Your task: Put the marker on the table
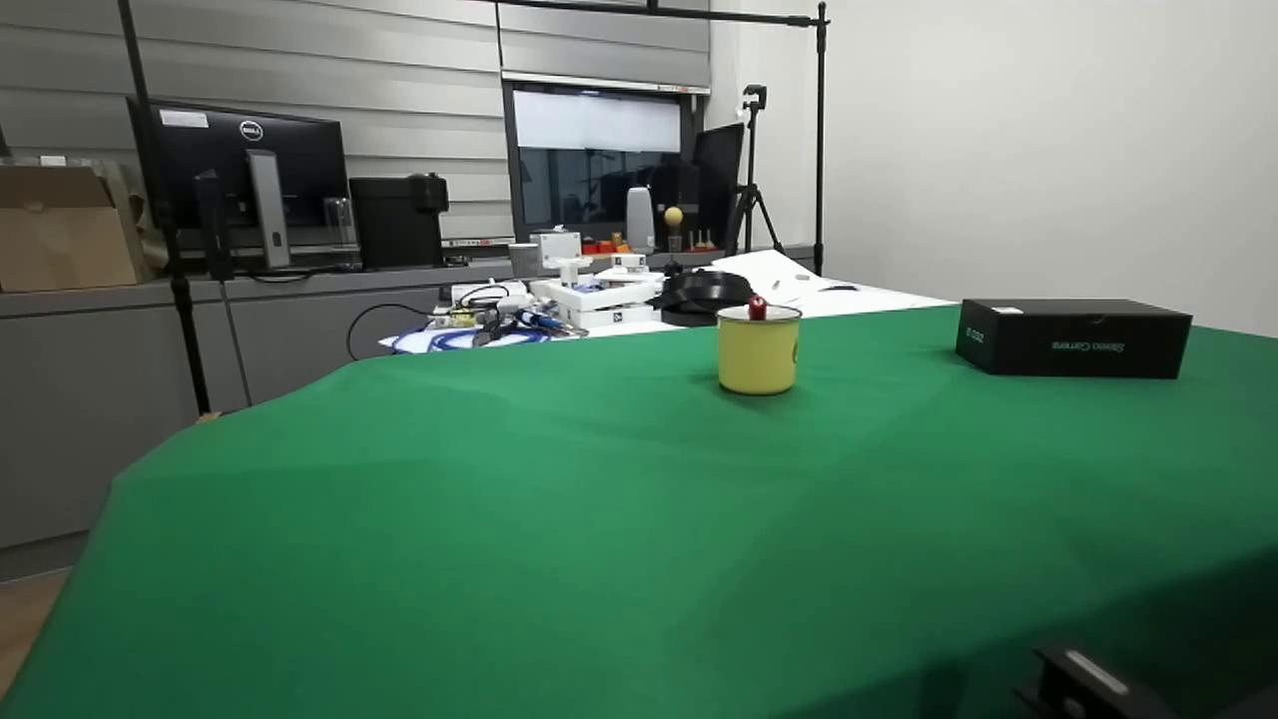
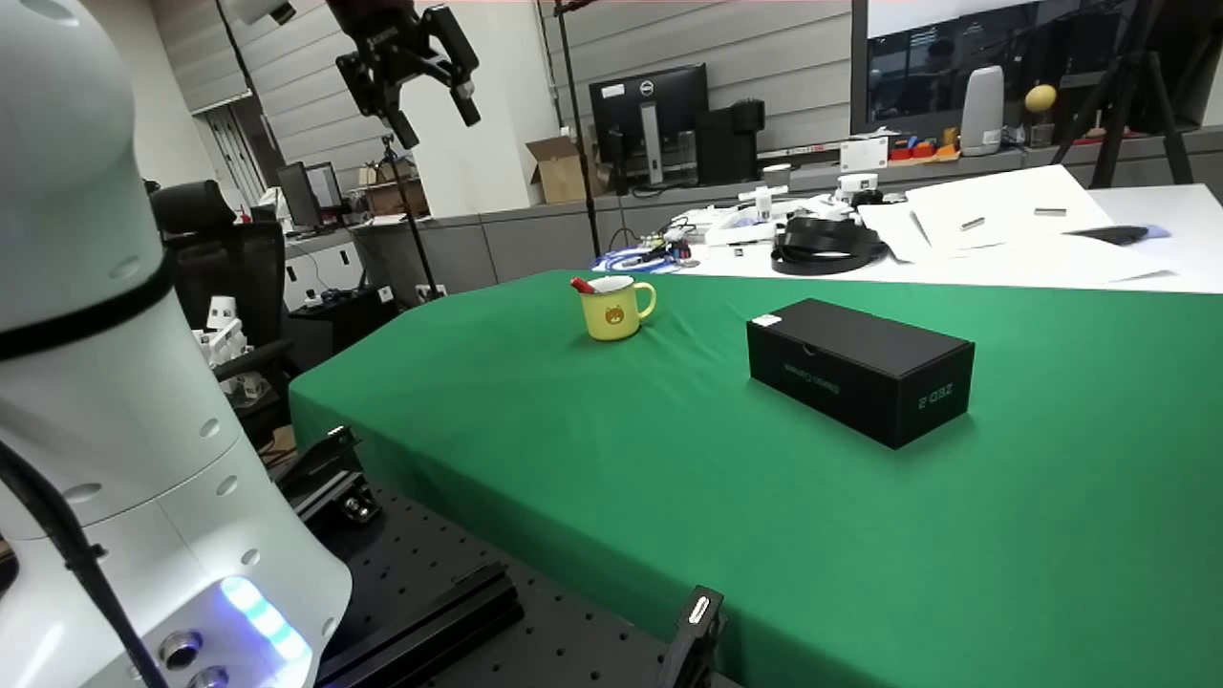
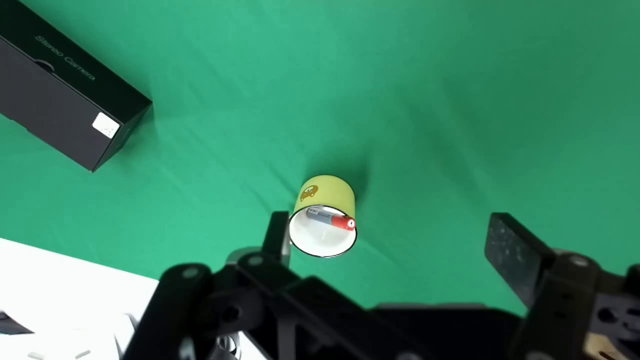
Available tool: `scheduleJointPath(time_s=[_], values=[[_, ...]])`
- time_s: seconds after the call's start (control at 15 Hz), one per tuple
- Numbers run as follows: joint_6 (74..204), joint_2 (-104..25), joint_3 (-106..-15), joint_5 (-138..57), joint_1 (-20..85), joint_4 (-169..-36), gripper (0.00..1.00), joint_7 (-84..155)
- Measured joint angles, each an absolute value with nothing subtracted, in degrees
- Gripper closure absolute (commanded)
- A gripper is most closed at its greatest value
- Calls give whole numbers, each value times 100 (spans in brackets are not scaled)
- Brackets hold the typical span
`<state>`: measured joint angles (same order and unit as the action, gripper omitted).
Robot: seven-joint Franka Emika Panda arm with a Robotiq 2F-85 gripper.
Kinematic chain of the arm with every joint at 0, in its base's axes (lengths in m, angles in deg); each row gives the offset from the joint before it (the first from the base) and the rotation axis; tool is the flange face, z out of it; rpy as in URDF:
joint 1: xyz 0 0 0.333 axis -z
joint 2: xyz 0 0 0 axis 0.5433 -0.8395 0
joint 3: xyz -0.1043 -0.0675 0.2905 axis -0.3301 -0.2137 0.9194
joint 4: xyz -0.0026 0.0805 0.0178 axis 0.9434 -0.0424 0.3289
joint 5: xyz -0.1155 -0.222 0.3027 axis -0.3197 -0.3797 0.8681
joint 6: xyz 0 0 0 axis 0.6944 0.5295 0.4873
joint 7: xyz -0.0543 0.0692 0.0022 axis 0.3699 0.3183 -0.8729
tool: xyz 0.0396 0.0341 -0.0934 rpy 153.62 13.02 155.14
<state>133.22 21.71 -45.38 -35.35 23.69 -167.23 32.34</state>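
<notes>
The marker [image 3: 330, 218] has a grey body and a red cap. It leans inside a yellow cup [image 3: 331, 191] with its red end at the rim. In both exterior views only its red end shows above the rim [image 1: 757, 309] [image 2: 582, 286]; the rest is hidden in the cup. The cup stands upright on the green table [image 2: 669, 430]. My gripper [image 2: 439, 128] is open and empty, high above the table. In the wrist view the cup appears beside the left finger, between the open fingers [image 3: 392, 237], well below them.
A black box [image 2: 860, 368] lies on the green table, apart from the cup. A white desk [image 2: 1185, 225] with papers, cables and a black coil [image 2: 826, 244] adjoins behind. A black clamp-like part [image 2: 696, 631] stands at the table's near edge.
</notes>
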Motion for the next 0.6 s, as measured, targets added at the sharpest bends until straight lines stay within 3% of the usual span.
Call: scheduleJointPath(time_s=[0.27,0.6], values=[[13523,1845,-4714,-3551,2394,-16615,0,3018],[13949,388,-5059,-3647,2631,-15756,0,2708]])
